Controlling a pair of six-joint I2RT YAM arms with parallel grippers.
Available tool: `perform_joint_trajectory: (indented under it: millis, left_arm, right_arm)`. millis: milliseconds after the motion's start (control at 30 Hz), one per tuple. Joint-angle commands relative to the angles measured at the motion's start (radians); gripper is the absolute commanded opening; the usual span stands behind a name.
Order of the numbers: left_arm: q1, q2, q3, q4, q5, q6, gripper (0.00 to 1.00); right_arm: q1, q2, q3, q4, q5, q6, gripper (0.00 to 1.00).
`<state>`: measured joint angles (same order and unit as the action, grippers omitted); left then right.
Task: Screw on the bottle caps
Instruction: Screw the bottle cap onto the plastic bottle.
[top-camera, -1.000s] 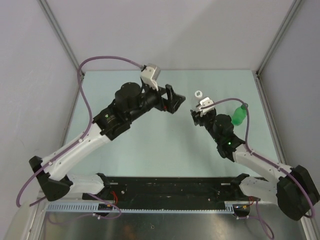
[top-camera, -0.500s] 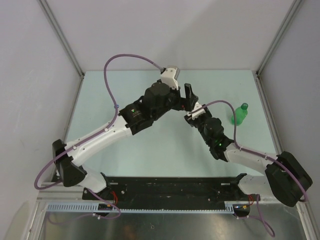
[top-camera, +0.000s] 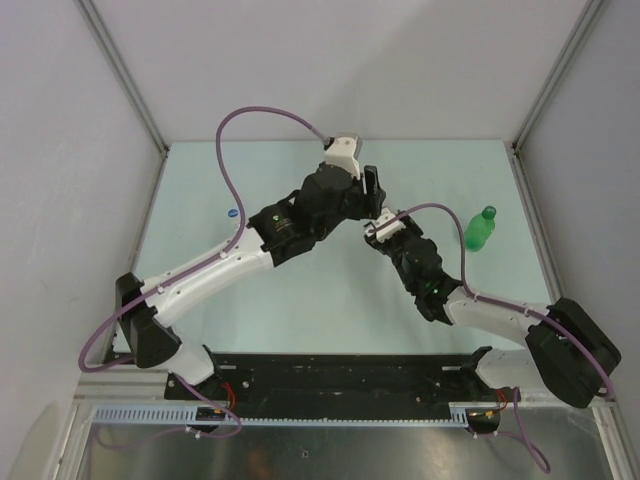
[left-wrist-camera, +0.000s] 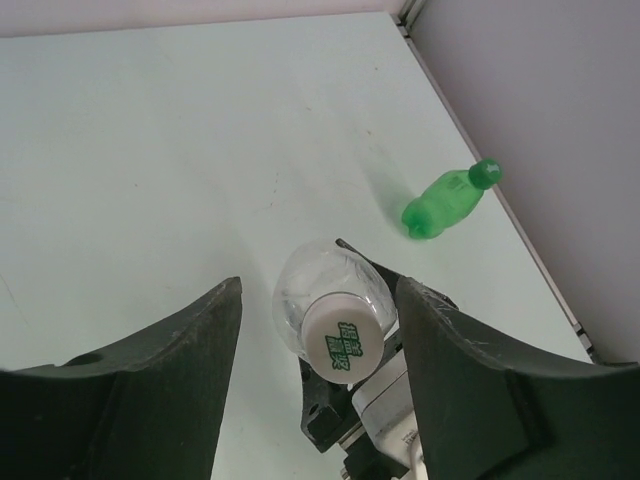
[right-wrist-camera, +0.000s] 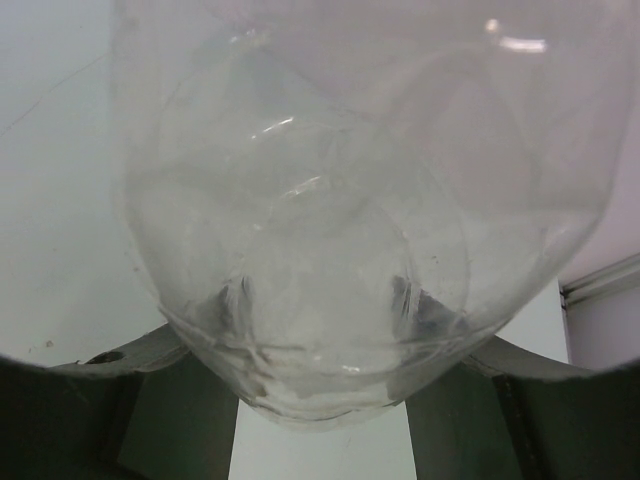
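Cap-tightening step on the clear bottle (left-wrist-camera: 325, 295). The right gripper (right-wrist-camera: 320, 415) is clamped on the bottle's lower body and holds it off the table (left-wrist-camera: 150, 150), near the middle and toward the far edge. The neck is turned toward the left wrist camera. The white cap (left-wrist-camera: 341, 338), printed in green, already sits on the neck; how far it is threaded cannot be told. The left gripper (top-camera: 372, 188) straddles the cap with its jaws apart, one finger on each side and neither touching. The green bottle (left-wrist-camera: 445, 200), wearing its dark green cap (left-wrist-camera: 485, 172), sits by the table's right edge, well apart from both arms. The next move probably calls for the left jaws to close squarely on the cap and then turn about the neck axis while the right grip resists the twist; an off-centre pinch could tilt or knock the cap. Compared with one second ago, the left arm has swung right from a clear gap to meet the right gripper, and its jaws have narrowed.
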<state>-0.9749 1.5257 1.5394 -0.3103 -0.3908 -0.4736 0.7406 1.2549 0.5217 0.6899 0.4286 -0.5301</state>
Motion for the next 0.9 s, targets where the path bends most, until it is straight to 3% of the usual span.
perform_joint_trajectory:
  millis: [0,300,633,867]
  left_arm:
    - [-0.007,0.015,0.052,-0.014,-0.02,-0.031,0.66]
    - [-0.009,0.028,0.047,-0.049,-0.022,-0.059,0.58]
    - [-0.009,0.057,0.052,-0.061,0.036,-0.086,0.52]
    - [-0.009,0.059,0.048,-0.065,0.049,-0.099,0.33]
  right_arm:
    - [0.012,0.022,0.01,0.072,0.055,-0.031,0.0]
    - [0.014,0.054,0.026,0.064,0.156,-0.033,0.0]
    - [0.016,0.041,0.031,0.05,0.157,-0.02,0.0]
    - [0.019,0.037,0.031,0.039,0.156,-0.009,0.0]
